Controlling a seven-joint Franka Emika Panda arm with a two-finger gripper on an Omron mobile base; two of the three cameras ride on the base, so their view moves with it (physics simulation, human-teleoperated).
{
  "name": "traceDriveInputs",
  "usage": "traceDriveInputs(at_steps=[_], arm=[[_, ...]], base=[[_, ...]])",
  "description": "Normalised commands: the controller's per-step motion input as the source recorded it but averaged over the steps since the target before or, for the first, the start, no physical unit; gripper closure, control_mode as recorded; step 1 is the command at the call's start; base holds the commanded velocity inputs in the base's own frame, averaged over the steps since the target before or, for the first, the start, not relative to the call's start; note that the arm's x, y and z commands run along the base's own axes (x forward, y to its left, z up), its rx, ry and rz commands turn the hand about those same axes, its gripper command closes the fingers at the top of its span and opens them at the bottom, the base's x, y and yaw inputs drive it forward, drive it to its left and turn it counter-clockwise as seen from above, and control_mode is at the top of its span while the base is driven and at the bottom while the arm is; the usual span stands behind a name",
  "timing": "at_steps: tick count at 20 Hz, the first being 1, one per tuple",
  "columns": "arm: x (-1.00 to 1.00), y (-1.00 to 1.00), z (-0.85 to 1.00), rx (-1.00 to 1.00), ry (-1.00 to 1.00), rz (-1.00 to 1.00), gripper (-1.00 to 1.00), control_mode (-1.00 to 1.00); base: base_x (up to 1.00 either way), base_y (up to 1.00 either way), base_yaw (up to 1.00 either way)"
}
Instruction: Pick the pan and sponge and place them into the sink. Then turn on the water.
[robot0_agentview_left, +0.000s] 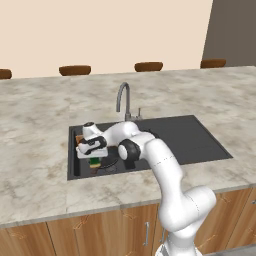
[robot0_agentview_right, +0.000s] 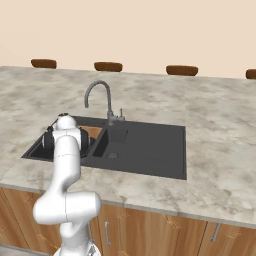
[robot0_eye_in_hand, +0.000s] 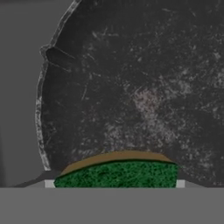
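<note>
Now the end effector (robot0_agentview_left: 93, 161), clenched on the sponge (robot0_eye_in_hand: 117, 174), hangs low in the sink's (robot0_agentview_left: 197, 131) left basin directly above the pan (robot0_eye_in_hand: 140, 87), seemingly not yet touching it.

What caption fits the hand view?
Gripper holds the green-and-yellow sponge just above the scratched black pan.
</note>
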Motion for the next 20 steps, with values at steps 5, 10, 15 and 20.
traceDriveInputs(at_steps=[5, 10, 15, 20], arm=[[-0.06, -0.02, 0.04, 0.00, -0.07, 0.00, -1.00, -1.00], [-0.13, -0.09, 0.23, 0.00, -0.08, 0.00, -1.00, -1.00], [-0.37, -0.23, 0.32, 0.02, -0.10, 0.00, -1.00, -1.00], [-0.48, -0.25, 0.29, 0.02, -0.13, 0.00, -1.00, -1.00]], base=[[0.00, 0.00, 0.00], [0.00, 0.00, 0.00], [0.00, 0.00, 0.00], [0.00, 0.00, 0.00]])
